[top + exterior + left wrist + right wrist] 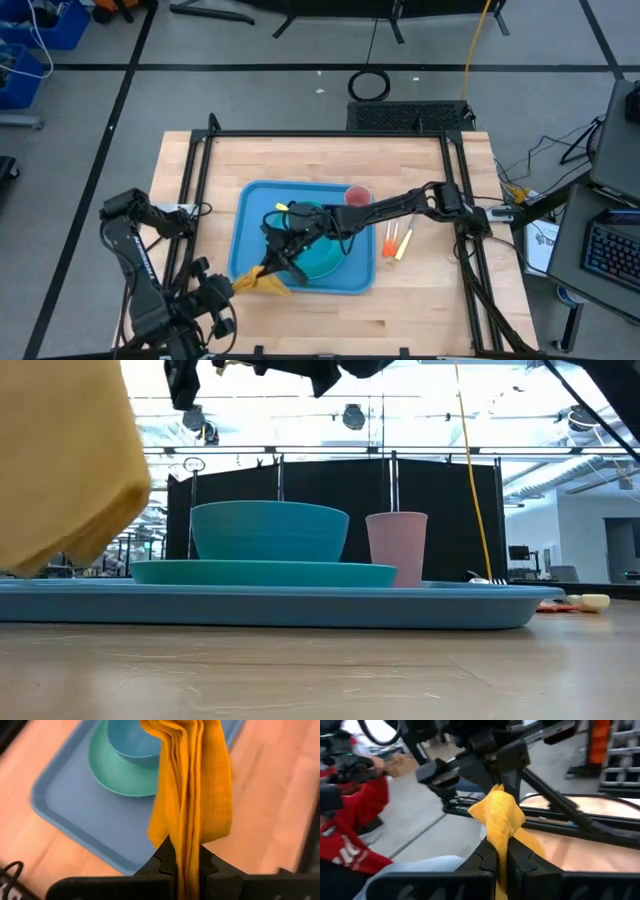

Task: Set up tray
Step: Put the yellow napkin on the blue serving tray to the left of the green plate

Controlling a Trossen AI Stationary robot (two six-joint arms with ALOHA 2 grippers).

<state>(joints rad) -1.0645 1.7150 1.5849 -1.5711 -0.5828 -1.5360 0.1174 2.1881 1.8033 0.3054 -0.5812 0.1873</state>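
The light-blue tray (255,215) lies mid-table. On it stands a teal plate (260,572) with a blue bowl (268,530), and a pink cup (358,194) is at its far right corner. An orange-yellow folded napkin (265,283) hangs over the tray's near left corner and fills the low view's left side (70,460). My left gripper (235,283) reaches in from the near left and is shut on the napkin. My right gripper (275,262) reaches across the tray from the right and is shut on it too. My left gripper pinches the folded napkin (186,845) between its two fingers, with several layers side by side in the pinch. The fingers slant down from the table's near left. The napkin runs on past the fingertips, clear of the table. My right gripper pinches the napkin (500,837) between its two fingers, coming level from the table's right. A bunched end (497,810) sticks out beyond the fingertips. The cloth is lifted off the tray.
Orange and yellow utensils (395,242) lie on the bare wood just right of the tray. Black frame rails (190,180) run along the table's left, right and far sides. A person in a red sleeve (350,835) shows beyond the table.
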